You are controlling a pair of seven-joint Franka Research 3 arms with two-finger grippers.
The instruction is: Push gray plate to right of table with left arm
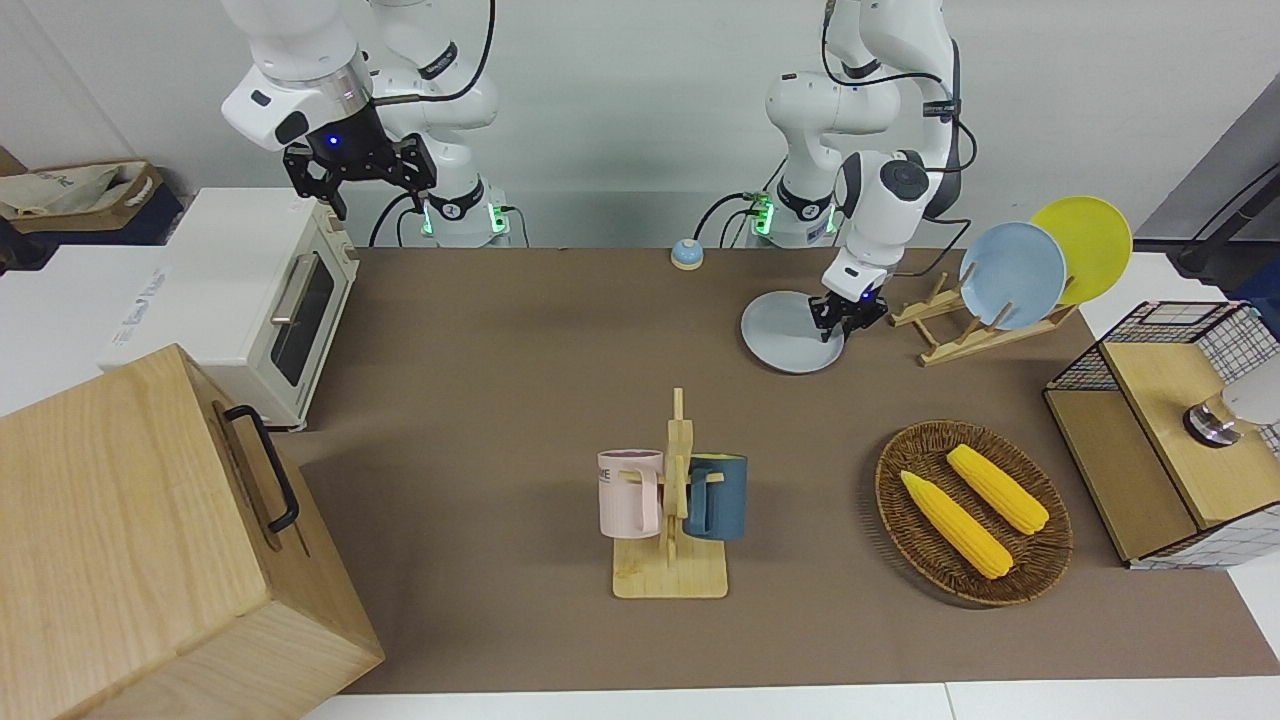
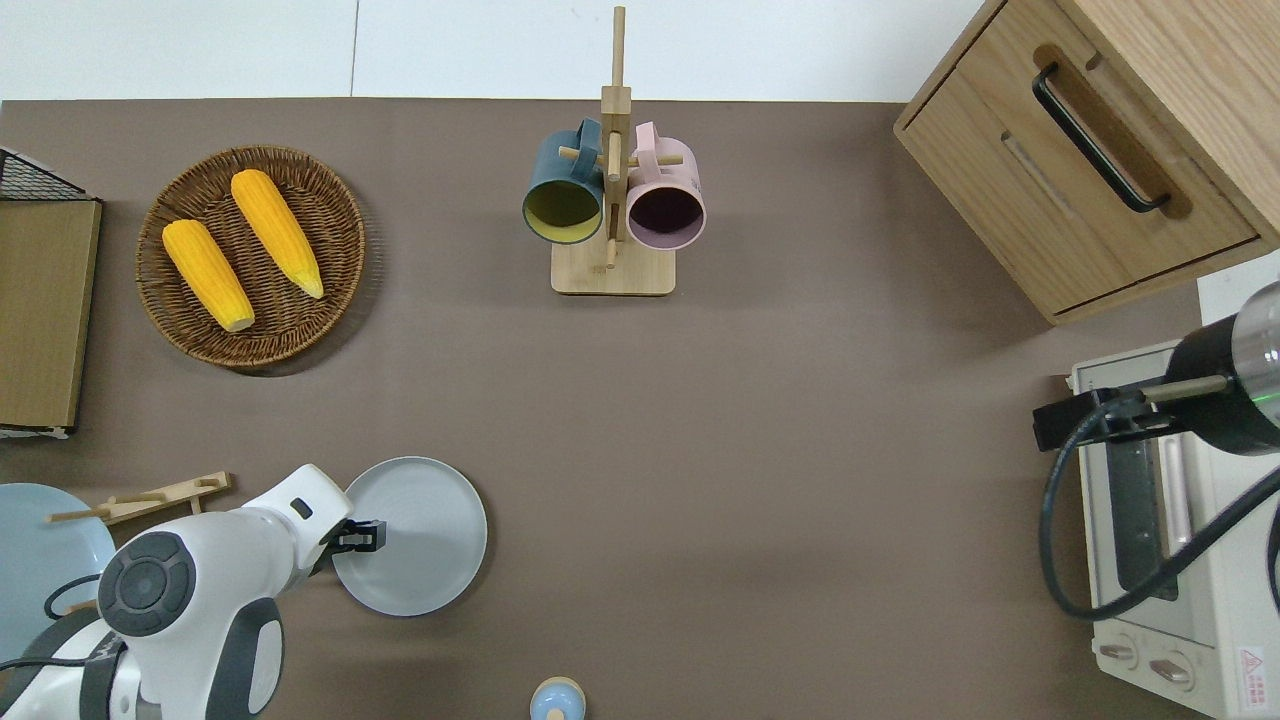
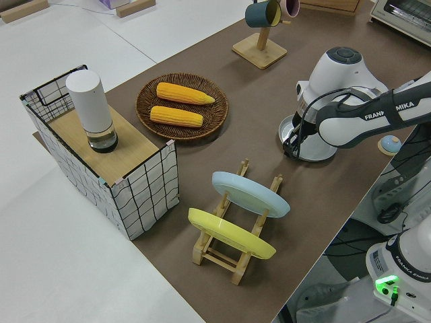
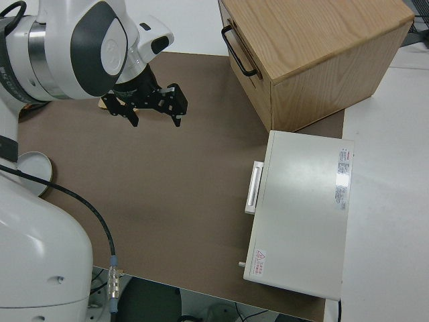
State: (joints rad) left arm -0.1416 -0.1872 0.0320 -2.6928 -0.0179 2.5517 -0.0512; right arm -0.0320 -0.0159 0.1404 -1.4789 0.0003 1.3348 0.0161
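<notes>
Left hand [image 1: 846, 322] down at the rim of the gray plate [image 1: 785, 332], at the edge toward the left arm's end of the surface [image 1: 520, 400]; fingers low against that rim, though whether spread or shut cannot be told. Plate flat on the brown cloth, stretching from the hand toward the right arm's end. Just beside the hand, toward the left arm's end: a wooden dish rack [image 1: 950, 330] holding a sky-blue plate [image 1: 1012, 275] and a yellow plate [image 1: 1085, 245], both propped on edge (sky-blue one closer to the hand). Farther from the robots than the hand: a wicker basket [image 2: 345, 215] with two corn cobs [image 2: 275, 230] lying side by side. Farther still toward the middle of the surface: a wooden mug tree [image 2: 613, 160] carrying a dark teal mug [image 2: 565, 190] and a pink mug [image 2: 665, 200]. Nearer to the robots than the hand, at the surface's edge: a small blue bell [image 1: 686, 254]. Well apart from the hand, at the right arm's end: a white toaster oven [image 1: 265, 300] and a wooden drawer box [image 1: 150, 540] with a black handle. At the left arm's end: a wire-framed box [image 3: 108, 161] with a white cylinder [image 3: 91, 108] standing on its wooden top. Right hand [image 1: 358, 172] parked, fingers spread apart.
</notes>
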